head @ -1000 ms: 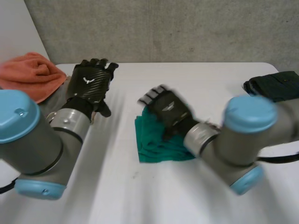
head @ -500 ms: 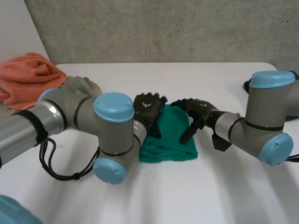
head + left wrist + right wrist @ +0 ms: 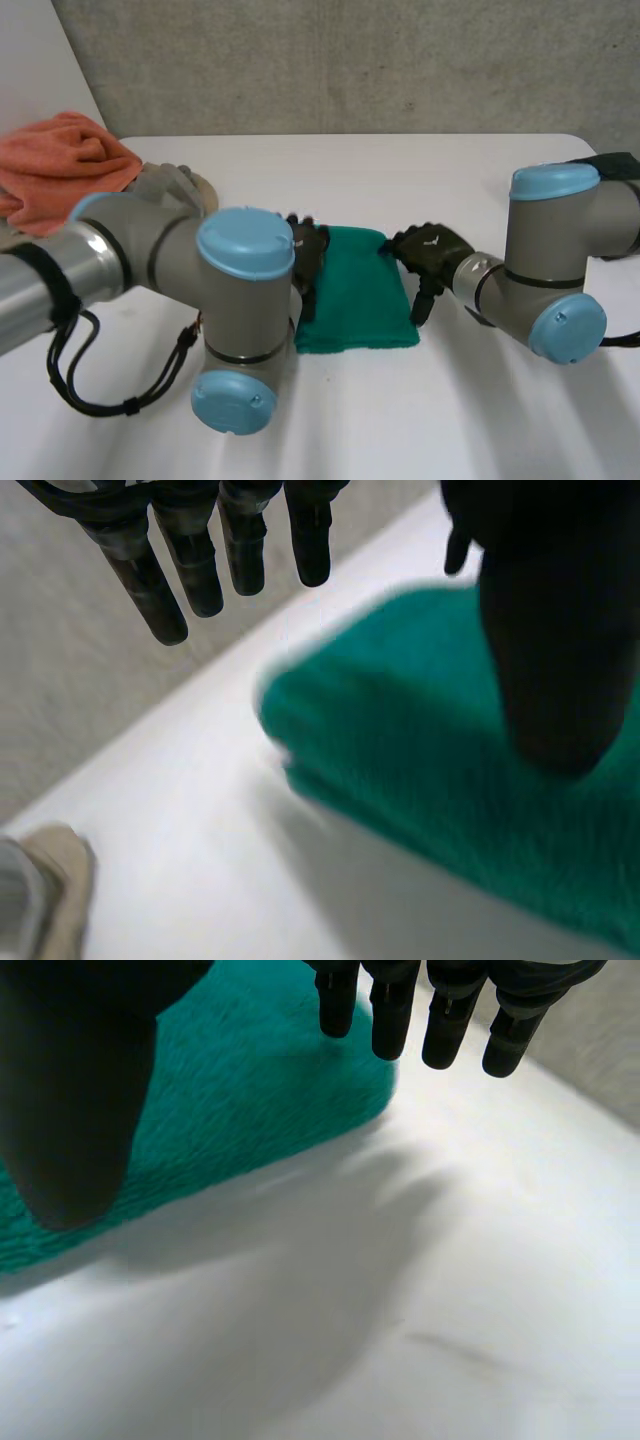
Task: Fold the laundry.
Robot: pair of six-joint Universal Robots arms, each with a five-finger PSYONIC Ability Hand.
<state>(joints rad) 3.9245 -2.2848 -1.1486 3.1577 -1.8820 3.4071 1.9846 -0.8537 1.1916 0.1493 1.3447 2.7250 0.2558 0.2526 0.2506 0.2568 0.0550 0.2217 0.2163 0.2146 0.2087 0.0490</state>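
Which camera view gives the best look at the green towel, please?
The head view: the whole folded green towel lies between the left hand and the right hand. The left wrist view catches one corner; the right wrist view, another corner at its fingertips.

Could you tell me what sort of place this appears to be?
Probably a robotics lab or test bench, not a home: a white table against a plain concrete wall, the left hand and right hand flanking a folded green cloth, and an orange towel heaped at the side.
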